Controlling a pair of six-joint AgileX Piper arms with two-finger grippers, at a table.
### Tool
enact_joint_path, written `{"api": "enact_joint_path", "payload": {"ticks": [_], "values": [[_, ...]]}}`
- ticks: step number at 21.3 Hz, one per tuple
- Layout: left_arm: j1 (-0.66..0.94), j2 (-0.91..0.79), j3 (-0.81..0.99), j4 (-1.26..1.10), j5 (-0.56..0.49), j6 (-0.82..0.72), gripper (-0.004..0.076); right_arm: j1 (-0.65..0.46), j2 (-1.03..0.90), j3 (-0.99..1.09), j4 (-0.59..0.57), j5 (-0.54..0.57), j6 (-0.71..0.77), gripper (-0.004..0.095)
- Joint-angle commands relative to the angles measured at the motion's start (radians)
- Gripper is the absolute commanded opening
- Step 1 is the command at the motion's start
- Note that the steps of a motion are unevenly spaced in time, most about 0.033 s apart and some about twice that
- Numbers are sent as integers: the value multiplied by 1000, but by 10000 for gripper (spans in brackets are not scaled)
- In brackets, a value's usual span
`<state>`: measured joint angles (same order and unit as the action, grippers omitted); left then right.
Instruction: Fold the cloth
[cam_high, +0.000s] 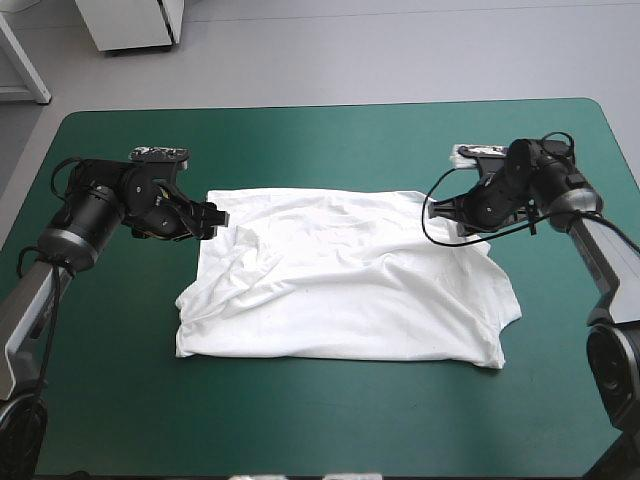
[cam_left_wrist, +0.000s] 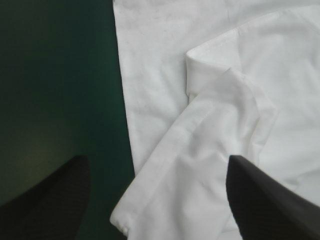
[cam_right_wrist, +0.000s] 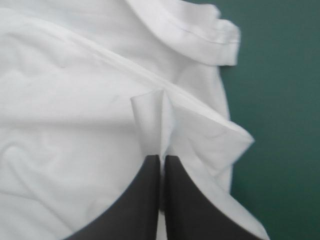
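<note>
White T-shirt (cam_high: 340, 285) lies spread, wrinkled, mid-table on the teal-green cover (cam_high: 320, 140). Right gripper (cam_right_wrist: 162, 159) is at the shirt's far right corner, fingers pinched tight on a raised fold of it. Left gripper (cam_left_wrist: 157, 162) is at the far left corner, fingers spread wide, one over the cover, one over cloth, gripping nothing.

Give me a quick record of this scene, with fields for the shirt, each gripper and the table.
T-shirt: white, spread out on the table, wrinkled, not yet a folded bundle
left gripper: open at the T-shirt's far left corner, one finger over the bare cover, the other over the cloth
right gripper: shut on the T-shirt, pinching a small raised fold near its far right corner
table: teal-green cover, the T-shirt lying near its middle
</note>
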<state>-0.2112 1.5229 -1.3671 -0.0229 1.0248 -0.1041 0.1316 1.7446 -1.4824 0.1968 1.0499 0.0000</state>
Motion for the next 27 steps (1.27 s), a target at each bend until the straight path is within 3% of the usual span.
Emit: {"api": "enact_joint_path", "payload": {"ticks": [1,10,17,21,23,27], "values": [[2,-35,-28,-6,-29,-5,545,72,-44,-39,96,-19,-17,-17],[2,-35,-28,-6,-30,-5,545,221,20,-39,147,-93,-26,-17],[2,-35,-28,-6,-32,-5,545,225,123,-39,159,-83,-23,3],[2,-35,-28,-6,-39,-7,545,225,121,-92,170,7,-35,397],[2,-35,-28,-6,-29,-5,545,225,115,-156,168,47,-35,504],[2,-35,-28,-4,34,7,545,225,54,-239,77,145,-14,495]]}}
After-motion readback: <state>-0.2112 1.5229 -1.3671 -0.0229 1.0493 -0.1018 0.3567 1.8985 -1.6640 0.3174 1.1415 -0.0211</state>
